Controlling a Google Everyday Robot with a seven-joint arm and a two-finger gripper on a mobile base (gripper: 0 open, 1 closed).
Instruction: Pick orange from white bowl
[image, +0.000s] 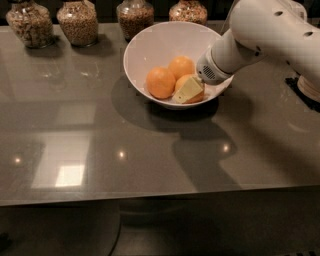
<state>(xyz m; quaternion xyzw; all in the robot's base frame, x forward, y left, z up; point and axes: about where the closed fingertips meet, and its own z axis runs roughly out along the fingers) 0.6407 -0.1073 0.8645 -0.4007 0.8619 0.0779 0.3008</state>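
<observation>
Grey tbl (100, 130): hand (189, 90) at orange (181, 82) in white bowl (145, 42).

A white bowl (150, 45) sits toward the back right of the dark, glossy surface (100, 150). Four glass jars (77, 22) of grains stand along the far edge. Reaching into the bowl with the end effector (189, 90).

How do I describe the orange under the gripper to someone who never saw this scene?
On the table stands a white bowl holding three oranges. The orange meant is the rightmost, nearest the front rim. Unlike its two neighbours, it is partly covered by the gripper.
</observation>
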